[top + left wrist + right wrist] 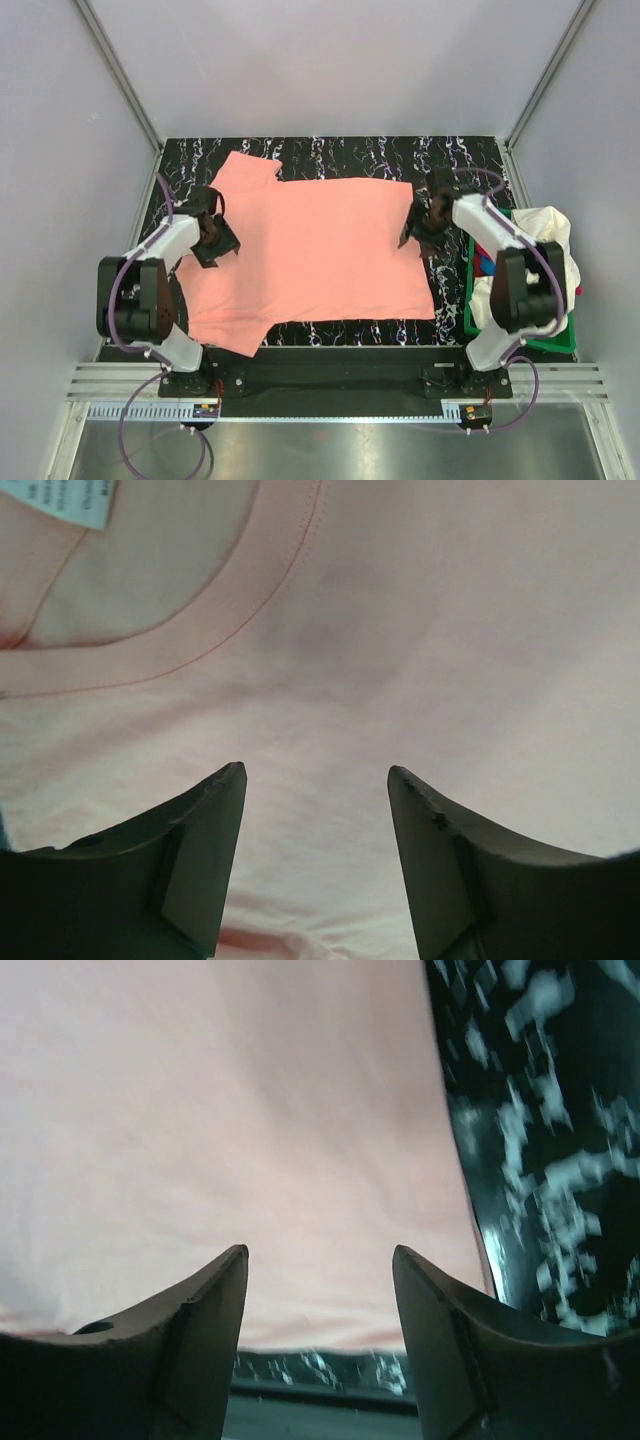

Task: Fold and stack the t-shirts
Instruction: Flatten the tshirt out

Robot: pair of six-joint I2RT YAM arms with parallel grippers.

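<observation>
A salmon-pink t-shirt (310,255) lies spread flat on the black marbled table (350,155), neck end to the left. My left gripper (215,240) hovers over its left part, open, nothing between the fingers; in the left wrist view the collar seam (190,630) and a white neck label (85,500) show ahead of the left gripper (317,780). My right gripper (420,228) stands at the shirt's right edge, open and empty; in the right wrist view the right gripper (320,1260) is over the pink t-shirt (230,1140), close to its hem.
A green basket (478,318) at the table's right edge holds a cream-white shirt (545,235) and a bit of blue and magenta cloth. Grey walls enclose the table on three sides. Marbled table (540,1160) shows right of the shirt's hem.
</observation>
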